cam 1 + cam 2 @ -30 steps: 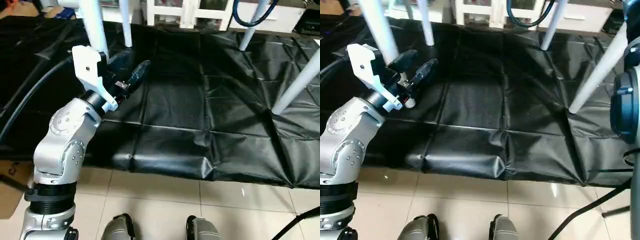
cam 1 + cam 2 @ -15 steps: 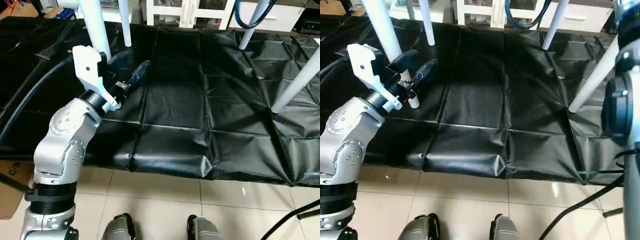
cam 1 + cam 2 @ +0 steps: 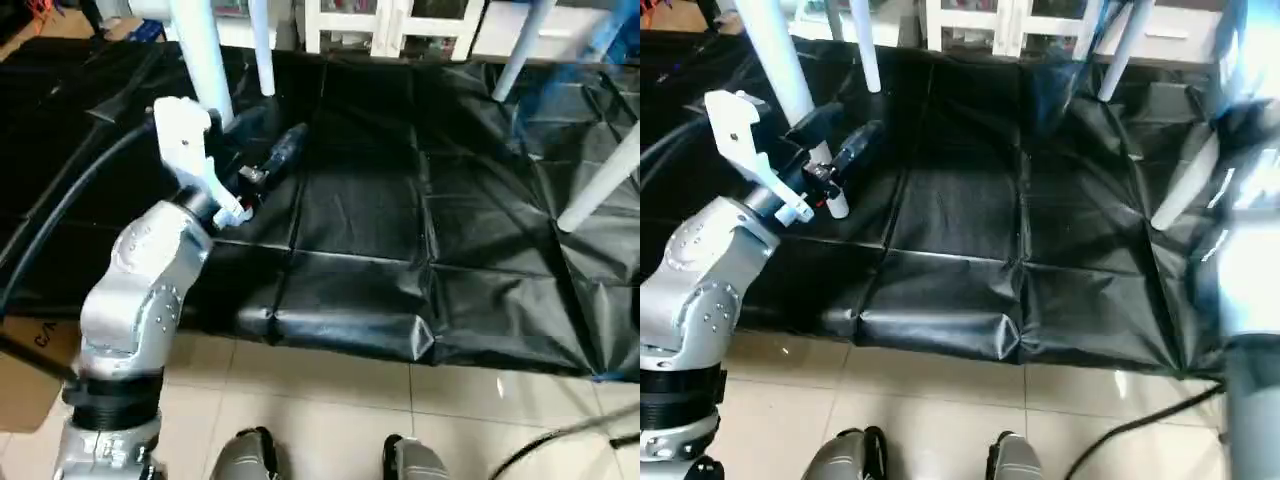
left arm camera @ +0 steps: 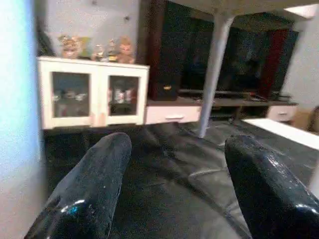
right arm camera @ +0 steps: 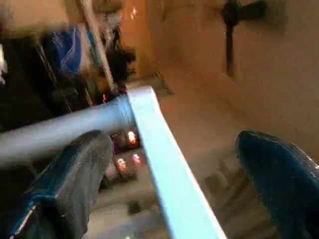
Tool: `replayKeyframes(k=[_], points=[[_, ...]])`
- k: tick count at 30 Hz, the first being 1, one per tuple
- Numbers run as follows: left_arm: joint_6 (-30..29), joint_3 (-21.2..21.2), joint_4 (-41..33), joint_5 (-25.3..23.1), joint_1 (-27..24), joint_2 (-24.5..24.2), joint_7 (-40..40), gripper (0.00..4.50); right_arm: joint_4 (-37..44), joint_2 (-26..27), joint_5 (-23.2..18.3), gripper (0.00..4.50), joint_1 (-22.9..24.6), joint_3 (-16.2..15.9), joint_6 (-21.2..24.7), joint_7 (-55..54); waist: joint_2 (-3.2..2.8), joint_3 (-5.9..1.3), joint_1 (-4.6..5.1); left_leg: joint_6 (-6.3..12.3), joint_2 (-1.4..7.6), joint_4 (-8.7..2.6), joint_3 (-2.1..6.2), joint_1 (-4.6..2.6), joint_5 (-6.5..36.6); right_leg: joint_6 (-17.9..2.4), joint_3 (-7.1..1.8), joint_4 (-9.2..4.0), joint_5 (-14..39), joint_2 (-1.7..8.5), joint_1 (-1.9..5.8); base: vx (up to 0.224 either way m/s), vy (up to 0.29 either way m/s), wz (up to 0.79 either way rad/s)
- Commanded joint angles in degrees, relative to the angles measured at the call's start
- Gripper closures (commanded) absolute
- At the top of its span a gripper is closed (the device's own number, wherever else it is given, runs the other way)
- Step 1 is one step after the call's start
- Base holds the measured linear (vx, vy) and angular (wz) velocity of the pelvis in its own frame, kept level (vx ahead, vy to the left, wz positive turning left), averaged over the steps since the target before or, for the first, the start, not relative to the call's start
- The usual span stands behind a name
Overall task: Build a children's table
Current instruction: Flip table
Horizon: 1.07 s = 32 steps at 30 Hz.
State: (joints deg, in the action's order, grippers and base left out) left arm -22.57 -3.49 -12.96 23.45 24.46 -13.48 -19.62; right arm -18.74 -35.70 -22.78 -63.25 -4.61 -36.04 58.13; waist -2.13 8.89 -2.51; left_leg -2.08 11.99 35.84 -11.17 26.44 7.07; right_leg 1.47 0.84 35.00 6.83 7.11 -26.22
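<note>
Left arm bent upward over the black sheet, its left gripper parted and empty beside a standing table leg; right gripper spread wide at the tabletop edge, grasping nothing

This looks like a home living room: a low white cabinet with glass doors at centre left carries small figurines, and a dark television unit stands at upper right. Beige floor tiles run along the bottom, under a creased black plastic sheet.
</note>
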Motion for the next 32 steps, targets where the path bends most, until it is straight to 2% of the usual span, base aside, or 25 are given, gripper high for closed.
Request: replayKeyframes(k=[1, 2, 4, 6, 8, 9, 10, 13, 14, 15, 16, 17, 18, 19, 20, 21, 22, 23, 24, 25, 26, 27, 28, 31, 32], points=[[-1.98, -0.37, -2.23, -1.07, -1.70, -0.74, 1.70, 1.09, 12.08, -0.10, -6.20, 0.04, 6.11, -3.52, 8.25, -4.39, -1.07, -5.15, -0.39, 4.37, 0.20, -5.33, 0.39, -3.58, 24.59, -12.94, 0.84, -3.46, 14.03, -1.56, 2.91, 0.000, 0.000, 0.00], [-2.97, -0.59, -3.17, -1.29, -2.68, -0.91, 2.42, 1.09, 18.47, -0.80, -8.13, 0.04, 11.77, -5.75, 11.50, -7.99, -0.44, -5.56, -0.08, 1.99, -0.22, -5.29, 0.56, -3.84, 27.24, -10.76, 0.87, -3.72, 18.74, -1.63, 3.16, 0.000, 0.000, 0.00], [-3.61, -0.84, -3.94, -1.59, -3.54, -0.95, 3.14, 1.09, 22.99, -0.89, -8.82, 0.04, 16.66, -6.82, 13.57, -11.19, -0.83, -5.88, -0.50, 0.43, -0.08, -5.27, 0.54, -4.28, 27.75, -9.30, 0.58, -4.12, 20.58, -1.42, 2.42, 0.000, 0.000, 0.00], [-5.25, -0.79, -5.43, -3.01, -5.82, -0.79, 5.32, 1.09, 31.06, 0.12, -10.33, 0.04, 27.15, -7.67, 20.54, -18.67, -1.01, -5.32, -0.52, -0.64, -0.26, -5.54, 0.56, -4.31, 30.63, -7.21, 0.71, -4.77, 25.46, -1.50, 1.93, 0.000, 0.000, 0.00], [-5.68, 0.90, -7.65, -6.28, -8.75, -1.06, 7.40, 1.09, 37.24, 3.63, -9.63, 0.04, 36.58, -4.93, 29.43, -27.99, -1.21, -4.44, -0.23, -2.42, -0.58, -6.05, 0.98, -3.95, 33.77, -3.18, 0.98, -5.60, 31.96, -1.73, 1.67, 0.000, 0.000, 0.00], [-5.68, 0.90, -7.65, -6.28, -8.75, -1.06, 7.40, 1.09, 37.24, 3.63, -9.63, 0.04, 36.58, -4.93, 29.43, -27.99, -1.24, -4.65, -0.37, -2.77, -0.63, -6.06, 1.01, -4.20, 34.33, -2.31, 1.02, -5.86, 33.35, -1.66, 1.64, 0.000, 0.000, 0.00], [-5.92, 2.61, -9.87, -7.78, -10.79, -1.46, 8.05, 1.09, 42.10, 4.86, -11.85, 0.04, 43.18, -1.68, 38.20, -38.76, -0.89, -4.41, 0.07, -3.49, -1.02, -6.05, 1.36, -3.87, 35.33, -0.45, 1.49, -6.06, 36.86, -1.80, 1.80, 0.000, 0.000, 0.00], [-5.83, 2.80, -11.55, -8.42, -11.42, -0.65, 9.72, 1.09, 45.48, 4.98, -14.72, 0.04, 48.76, 1.62, 43.92, -48.88, -1.44, -4.52, 0.39, -3.80, -1.22, -6.31, 1.69, -4.48, 36.36, 1.63, 2.09, -7.13, 38.27, -2.10, 1.74, -0.036, 0.011, -0.06], [-4.58, 2.47, -12.45, -9.50, -11.59, 0.17, 11.30, 1.09, 46.85, 4.59, -16.29, 0.04, 51.89, 3.21, 46.73, -53.55, -1.80, -3.96, 0.56, -3.89, -1.18, -6.66, 1.86, -4.40, 36.82, 2.11, 2.16, -7.51, 38.46, -2.25, 1.70, -0.060, 0.025, -0.11], [-1.80, 2.27, -13.34, -11.05, -12.10, 1.05, 12.65, 1.09, 48.33, 4.45, -18.13, 0.04, 56.51, 5.38, 49.52, -59.00, -1.94, -4.08, 0.68, -3.78, -1.01, -6.81, 2.03, -5.12, 39.02, 2.11, 2.75, -8.22, 38.10, -2.58, 1.62, -0.063, 0.027, -0.10], [-1.68, 2.28, -13.38, -11.12, -12.21, 1.14, 12.74, 1.09, 48.48, 4.49, -18.33, 0.04, 56.86, 5.53, 49.86, -59.41, -2.04, -3.28, 1.28, -3.44, -0.70, -7.99, 2.45, -4.80, 42.78, 2.40, 4.06, -8.79, 38.09, -3.41, 2.54, -0.063, 0.027, -0.10], [-0.33, 2.39, -13.57, -11.76, -13.69, 2.16, 13.53, 1.09, 50.37, 5.22, -18.21, 0.04, 60.76, 7.49, 54.04, -63.06, -2.67, -2.91, 1.39, -3.52, -0.23, -9.31, 2.48, -4.50, 45.79, 2.01, 4.96, -8.02, 37.18, -4.17, 3.22, -0.074, 0.017, -0.12], [0.13, 2.49, -13.57, -11.76, -14.61, 2.59, 13.59, 1.09, 51.30, 6.06, -15.92, 0.04, 62.38, 8.56, 55.66, -63.68, -4.30, -2.71, -0.66, -4.53, 2.47, -14.63, 1.51, 0.77, 53.15, -1.96, 4.63, 5.63, 23.74, -3.43, 8.79, -0.122, -0.002, -0.01], [-0.14, 2.63, -13.66, -11.76, -15.12, 2.85, 13.78, 1.09, 51.83, 6.89, -14.42, 0.04, 62.91, 9.23, 56.51, -64.08, -3.80, -3.10, -4.65, -3.69, 2.56, -14.50, -1.57, 2.08, 49.13, -1.76, 1.77, 8.01, 21.05, -2.86, 8.35, -0.122, -0.002, -0.01], [-0.61, 2.89, -13.80, -11.86, -15.90, 3.20, 14.09, 1.09, 52.60, 8.28, -12.16, 0.04, 63.61, 10.32, 57.92, -64.91, -1.01, -3.73, -2.83, -3.36, 1.63, -10.99, -1.54, -0.88, 40.81, 1.12, -1.76, 6.67, 32.63, -2.03, 6.58, -0.079, -0.095, 0.04], [-0.73, 3.34, -13.82, -12.27, -16.80, 3.41, 14.36, 1.09, 53.18, 9.90, -10.15, 0.04, 64.33, 11.72, 59.87, -66.56, 0.11, -3.36, -1.14, -2.26, -3.05, 6.36, 2.81, -7.73, 16.17, 2.52, -3.38, -10.37, 72.08, 7.40, -2.54, -0.019, -0.082, -0.13], [-0.72, 3.77, -13.74, -12.66, -17.81, 3.71, 14.69, 1.09, 53.67, 11.04, -9.59, 0.04, 65.18, 12.99, 62.07, -68.48, 1.11, -2.39, 0.13, -1.07, -5.24, 5.96, 5.88, -1.91, 6.42, 1.60, -4.26, -8.43, 73.14, 4.72, 2.24, -0.019, -0.082, -0.13], [-0.85, 4.22, -13.44, -13.23, -18.94, 3.85, 15.21, 1.09, 54.08, 10.64, -10.45, 0.04, 66.59, 13.61, 63.65, -69.50, 0.90, -1.91, -0.47, -2.51, -4.62, 4.72, 5.67, -2.72, 9.97, 2.43, -2.35, -7.86, 72.08, 4.70, 2.14, 0.000, 0.000, 0.00], [-0.43, 4.48, -13.03, -13.98, -20.12, 4.06, 15.77, 1.09, 54.99, 9.50, -13.06, 0.04, 68.78, 13.37, 63.29, -69.59, -0.98, -3.45, -0.40, -4.28, -3.92, 0.65, 5.89, -5.90, 18.64, -0.20, -1.22, -5.41, 55.76, 1.66, 2.11, -0.072, -0.001, 0.21], [-0.43, 4.48, -13.03, -13.98, -20.12, 4.06, 15.77, 1.09, 54.99, 9.50, -13.06, 0.04, 68.78, 13.37, 63.29, -69.59, -1.77, -4.09, 0.54, -4.33, -2.47, -3.19, 6.19, -5.60, 23.90, -2.06, -0.09, -3.06, 34.35, -2.24, 2.85, -0.072, -0.001, 0.21], [-0.20, 4.64, -12.67, -14.59, -20.95, 4.22, 16.25, 1.09, 55.75, 9.04, -13.81, 0.04, 70.34, 12.81, 62.69, -70.02, -3.57, -3.86, 1.32, -4.49, -1.20, -4.89, 6.88, -4.85, 26.92, -4.00, -0.08, -2.92, 21.59, -2.05, 4.02, -0.099, 0.002, 0.14], [0.20, 4.69, -12.41, -14.96, -21.61, 4.44, 16.55, 1.09, 56.56, 8.83, -14.07, 0.04, 71.51, 12.11, 61.83, -71.54, -3.87, -3.30, 1.87, -4.58, -0.91, -5.70, 7.27, -4.61, 30.59, -4.46, 0.17, -3.05, 19.67, -1.98, 4.45, -0.072, 0.075, -0.11], [0.54, 4.78, -12.43, -14.93, -21.98, 4.63, 16.48, 1.09, 56.97, 9.13, -11.86, 0.04, 71.78, 10.78, 61.13, -73.30, -3.34, -2.59, 2.65, -4.79, -1.00, -6.76, 7.45, -4.37, 38.23, -3.57, 0.96, -3.72, 21.81, -1.71, 5.33, -0.072, 0.075, -0.11], [1.36, 4.91, -12.43, -15.15, -22.06, 4.74, 16.17, 1.09, 57.33, 9.64, -7.22, 0.04, 71.06, 9.08, 62.51, -74.90, -3.32, -1.23, 3.70, -5.46, -1.23, -8.32, 7.06, -5.38, 50.72, -0.47, 2.84, -5.24, 35.79, -2.25, 5.22, -0.081, 0.054, -0.10], [1.68, 5.02, -12.43, -15.46, -21.99, 4.80, 15.88, 1.09, 57.53, 10.78, -3.69, 0.04, 70.17, 8.94, 64.95, -74.88, -3.53, -0.92, 3.88, -5.32, -0.90, -10.02, 6.57, -4.27, 52.85, -0.48, 3.84, -3.68, 35.24, -3.08, 6.51, 0.000, 0.000, 0.00]])
